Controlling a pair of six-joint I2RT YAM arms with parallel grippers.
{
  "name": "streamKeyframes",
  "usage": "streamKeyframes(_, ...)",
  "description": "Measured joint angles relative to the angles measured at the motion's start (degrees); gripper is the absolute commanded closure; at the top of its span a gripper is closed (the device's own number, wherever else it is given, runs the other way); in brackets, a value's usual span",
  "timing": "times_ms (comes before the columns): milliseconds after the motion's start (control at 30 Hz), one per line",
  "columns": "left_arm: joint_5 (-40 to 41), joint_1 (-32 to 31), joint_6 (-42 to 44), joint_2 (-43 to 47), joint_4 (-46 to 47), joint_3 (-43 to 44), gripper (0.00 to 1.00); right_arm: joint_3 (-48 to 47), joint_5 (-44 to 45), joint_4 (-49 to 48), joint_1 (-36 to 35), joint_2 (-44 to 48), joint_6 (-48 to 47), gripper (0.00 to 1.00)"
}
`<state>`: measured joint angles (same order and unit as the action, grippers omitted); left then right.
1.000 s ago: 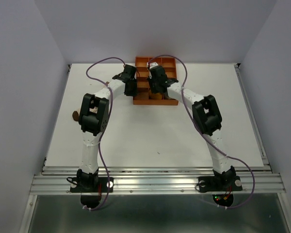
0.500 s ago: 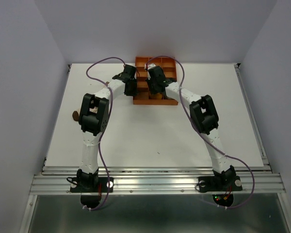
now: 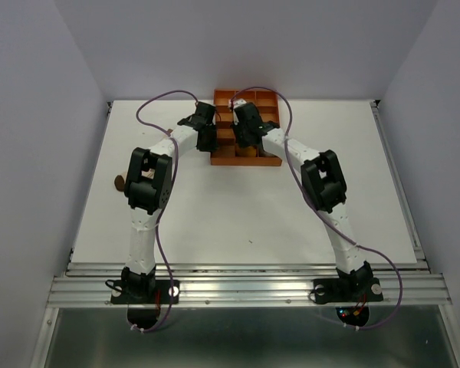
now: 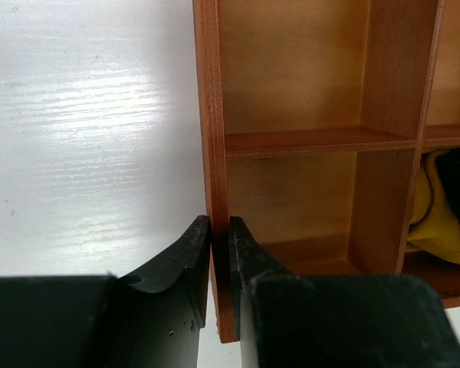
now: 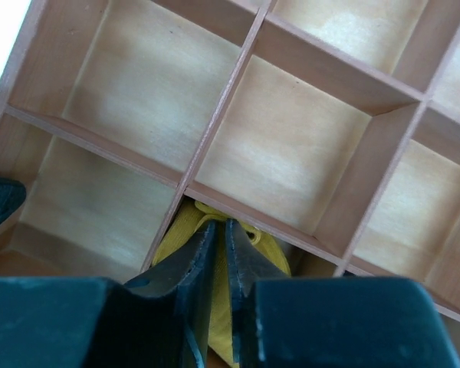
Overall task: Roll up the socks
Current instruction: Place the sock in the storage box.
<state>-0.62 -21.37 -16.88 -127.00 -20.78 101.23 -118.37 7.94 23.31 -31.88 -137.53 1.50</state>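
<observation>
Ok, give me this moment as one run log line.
left gripper: clamped on tray wall | right gripper: jaws narrow at mustard sock inside tray, grip unclear

robot lab cell: plain grey walls (image 3: pixel 245 46) enclose the white table (image 3: pixel 238 222), two cabled arms (image 3: pixel 142 238) bolted to an aluminium rail (image 3: pixel 245 290) at its near edge.

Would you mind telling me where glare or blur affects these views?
Left wrist view: bright glare streaks the white table, and the left gripper is soft-edged up close. Right wrist view: right gripper blurred, tray walls sharp. Top external view: even light, no glare.
</observation>
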Motion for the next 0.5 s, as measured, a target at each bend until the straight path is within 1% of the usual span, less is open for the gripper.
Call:
streamKeyframes(200, -0.02, -0.02, -0.15, -0.15, -0.5, 0.46, 0.88, 0.07, 1.6, 0.2, 0.0, 3.37, 0.02, 0.74)
streamKeyframes(267, -0.02, -0.02, -0.15, -0.37, -0.96, 0.9, 0.85, 0.35, 1.99, -0.02, 0.0, 5.18, 0.04, 0.69)
streamKeyframes(300, 0.0, -0.02, -0.15, -0.39, -1.01, 0.92, 0.84, 0.74, 2.16, -0.44, 0.0, 6.62, 0.11, 0.64)
streamKeyframes(367, 0.04, -0.04, -0.15, -0.39, -1.03, 0.92, 0.81, 1.55, 2.38, -1.18, 0.0, 9.57, 0.42, 0.59)
streamKeyframes(433, 0.04, -0.04, -0.17, -0.39, -1.05, 0.92, 0.77, 2.29, 2.6, -2.01, 0.0, 11.93, 0.79, 0.49)
streamKeyframes(467, 0.04, -0.04, -0.2, -0.39, -1.05, 0.92, 0.69, 2.86, 2.78, -2.58, 0.0, 13.42, 1.07, 0.43)
streamKeyframes(500, 0.07, -0.04, -0.26, -0.39, -1.05, 0.92, 0.63, 3.26, 2.89, -2.84, 0.0, 14.23, 1.25, 0.33)
